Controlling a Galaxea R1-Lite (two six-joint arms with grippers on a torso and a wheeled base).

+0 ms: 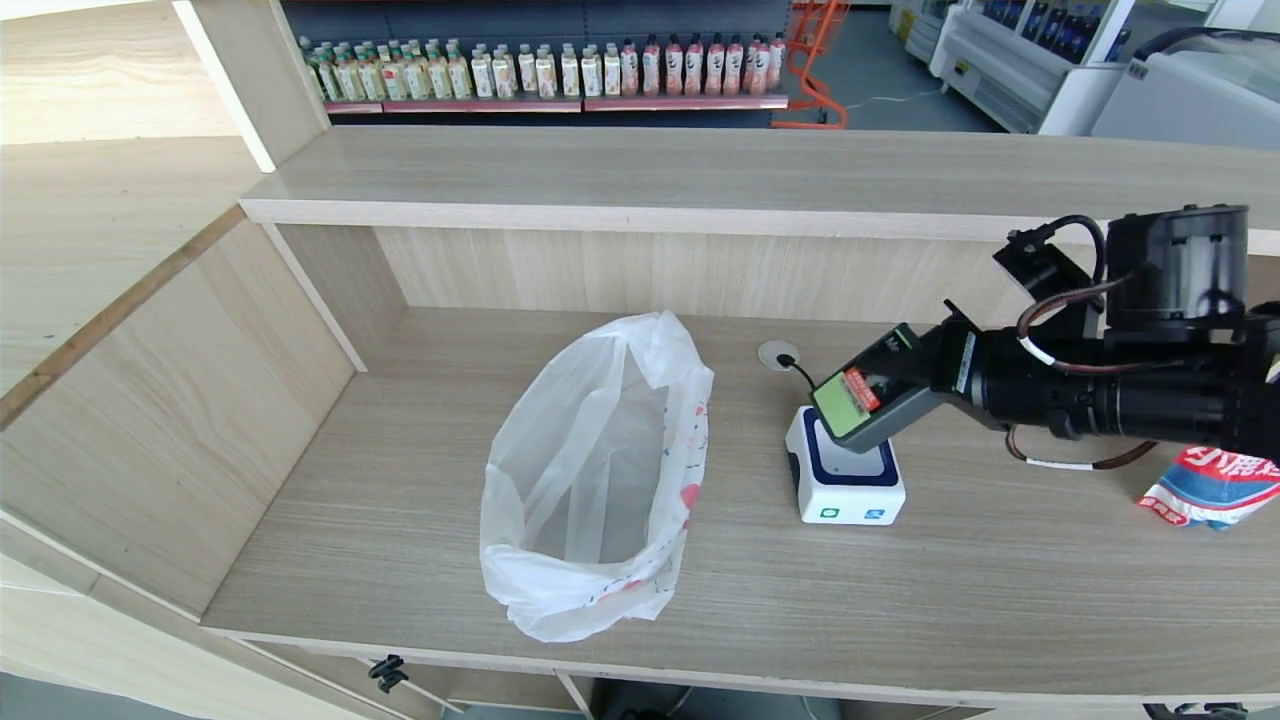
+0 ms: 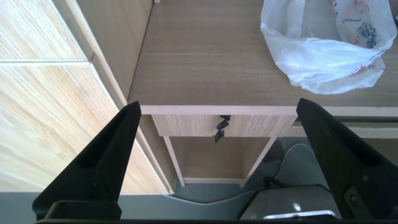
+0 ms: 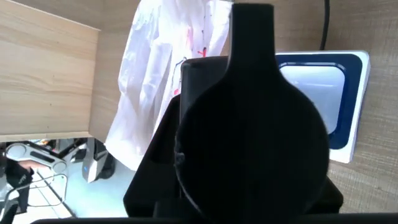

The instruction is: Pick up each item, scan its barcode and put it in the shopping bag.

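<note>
**A:** Where's the item right now?

**B:** The right end effector [image 1: 900, 385] is pinching a dark box with a green face [image 1: 845, 408], tilted, just above the white scanner [image 1: 850, 480]. Green side is angled down toward the scanner window.

**A:** And the shopping bag?

**B:** The shopping bag [image 1: 595, 480] is slumped open on the surface [image 1: 1000, 580], at the scanner's 9 o'clock, near but not touching it. There's also a blue-and-red snack packet [image 1: 1215, 485] well off at the scanner's 3 o'clock, partly under the arm.

**A:** Left arm?

**B:** The left end effector [image 2: 219, 106] hangs out past the surface's front edge, fingers spread wide, nothing between them.
</note>
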